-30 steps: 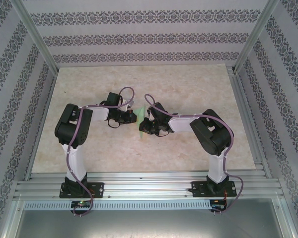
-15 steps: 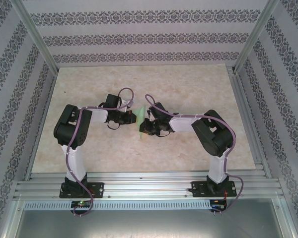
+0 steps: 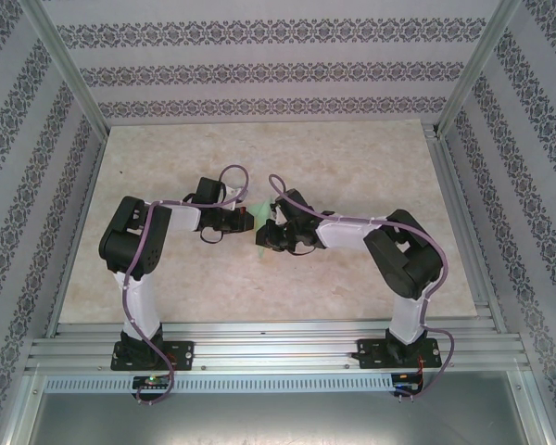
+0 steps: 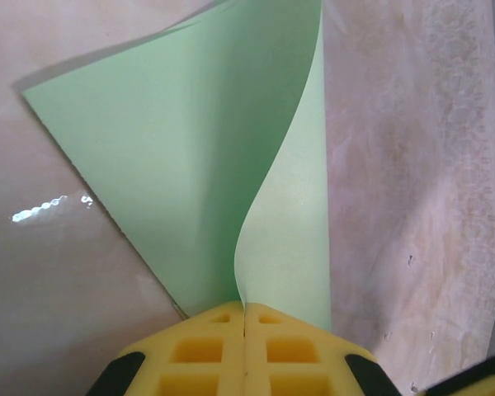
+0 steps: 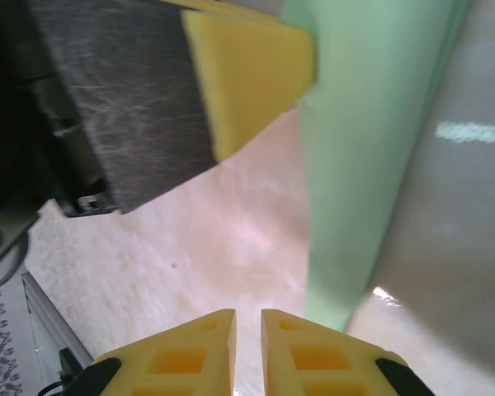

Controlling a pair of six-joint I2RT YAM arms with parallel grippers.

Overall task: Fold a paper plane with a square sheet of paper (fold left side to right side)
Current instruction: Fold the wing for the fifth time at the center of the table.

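The square sheet of paper (image 4: 190,148) is light green, and one side is lifted and curls up off the table. My left gripper (image 4: 244,309) is shut on the sheet's raised edge, its yellow pads pressed together around it. From above, the left gripper (image 3: 245,219) and right gripper (image 3: 262,239) nearly meet at the table's middle, with a sliver of the paper (image 3: 258,221) between them. My right gripper (image 5: 247,318) hovers just left of the hanging paper (image 5: 363,165). Its jaws stand a narrow gap apart with nothing between them. The left gripper's fingertip (image 5: 247,74) shows above.
The marble-patterned table top (image 3: 352,167) lies inside an aluminium frame (image 3: 259,334) with patterned walls all round. Both arm bases stand at the near rail. Bare table surface (image 5: 214,239) lies under the right gripper.
The right gripper has edged left toward the left gripper. The raised paper now shows less from above. The left gripper keeps its hold.
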